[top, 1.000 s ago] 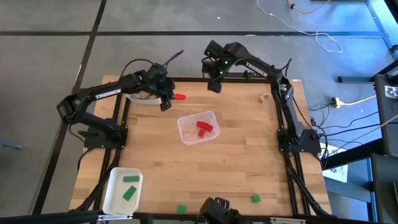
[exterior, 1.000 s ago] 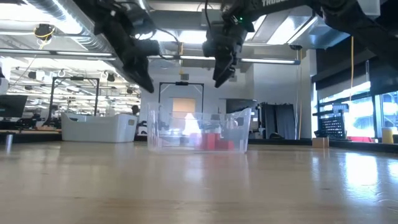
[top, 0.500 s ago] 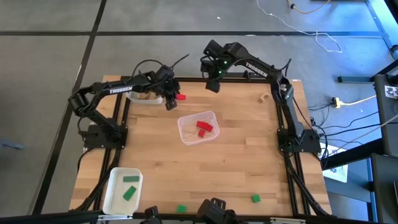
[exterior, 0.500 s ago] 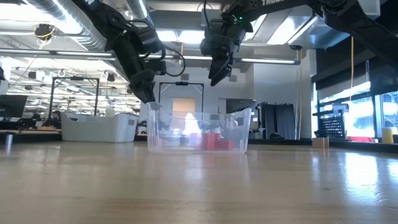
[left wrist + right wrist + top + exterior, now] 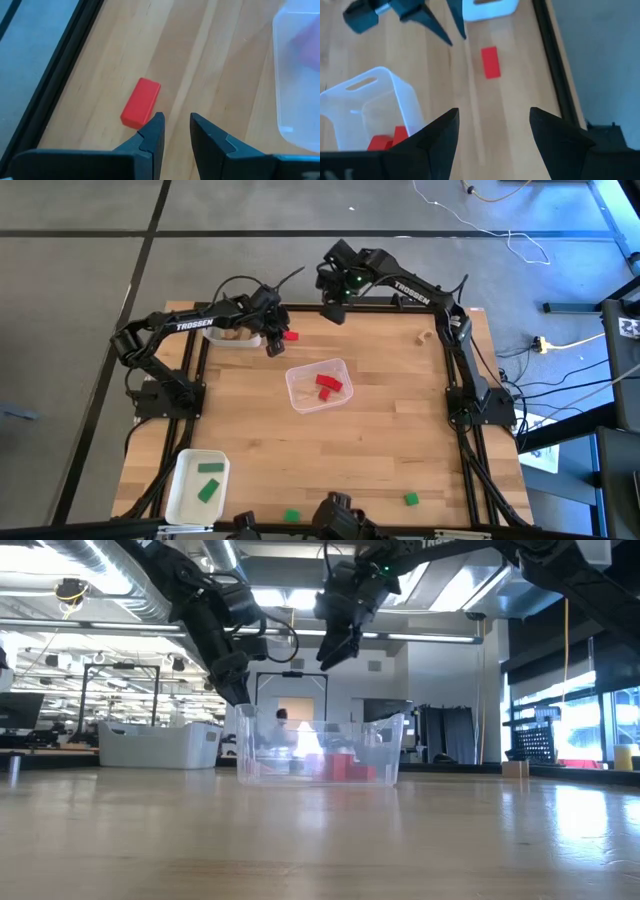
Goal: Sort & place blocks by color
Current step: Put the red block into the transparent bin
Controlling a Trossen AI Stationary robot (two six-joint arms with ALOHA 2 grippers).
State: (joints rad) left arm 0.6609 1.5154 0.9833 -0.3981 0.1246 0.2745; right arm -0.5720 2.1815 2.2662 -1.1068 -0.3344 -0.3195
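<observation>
We see pale wood-plank table (image 5: 380,430), dark metal frame. Clear plastic tray (image 5: 318,385) mid-table, thin rounded walls, red blocks inside (image 5: 329,384). White tray (image 5: 196,485) at near left corner holds two green blocks (image 5: 208,478). Our left gripper (image 5: 173,131) low, fingers narrowly apart, empty, just beside loose red block (image 5: 141,102): small matte brick near far edge. Right gripper (image 5: 492,131) raised, fingers spread wide.

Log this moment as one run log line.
left gripper: open, beside loose red block | right gripper: open, raised | clear tray: holds red blocks
</observation>
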